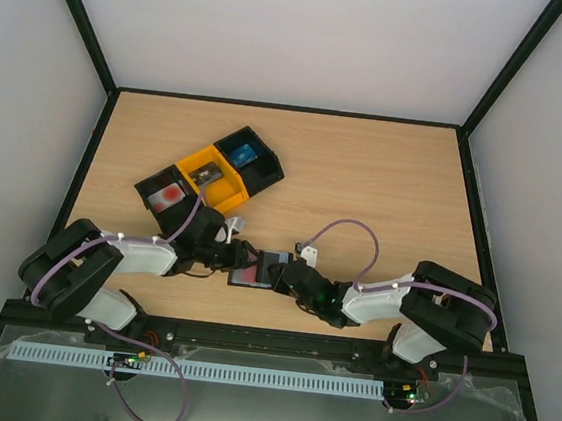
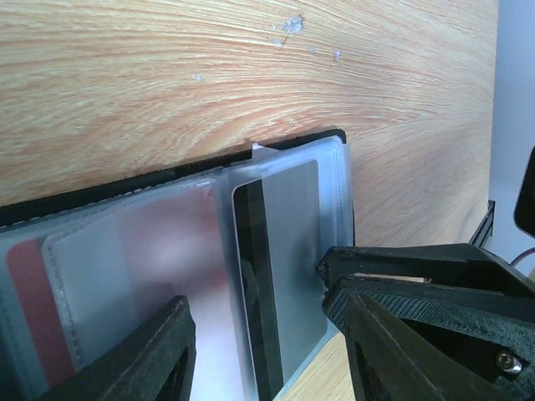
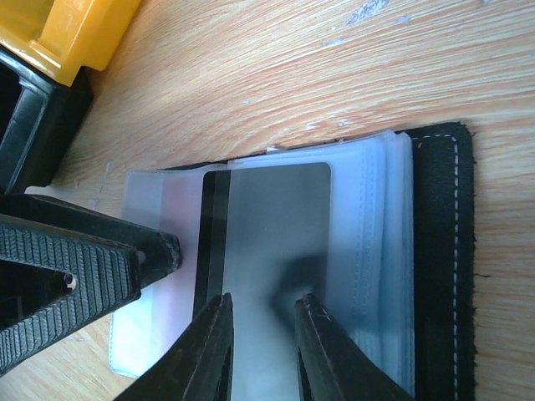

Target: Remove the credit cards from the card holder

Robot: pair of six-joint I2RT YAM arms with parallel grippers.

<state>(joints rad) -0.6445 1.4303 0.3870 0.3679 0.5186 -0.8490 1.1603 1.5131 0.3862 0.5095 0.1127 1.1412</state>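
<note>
The card holder (image 1: 252, 278) lies open on the table between my two grippers, black cover down and clear sleeves up. In the left wrist view its top sleeve holds a grey card (image 2: 288, 251) with a black stripe, and a red card (image 2: 25, 288) sits in a sleeve further left. My left gripper (image 2: 251, 288) is open and straddles the grey card, with a fingertip (image 2: 330, 266) of my right gripper at the sleeve's right edge. My right gripper (image 3: 263, 301) hovers over the same grey card (image 3: 276, 217), jaws a narrow gap apart with nothing between them. The black stitched cover (image 3: 439, 251) shows on the right.
A row of bins stands at the back left: a black bin (image 1: 167, 194) with something red, a yellow bin (image 1: 209, 176), and a black bin (image 1: 245, 153) with something blue. The yellow bin's corner (image 3: 67, 33) is close to the holder. The left gripper's finger (image 3: 84, 267) shows in the right wrist view.
</note>
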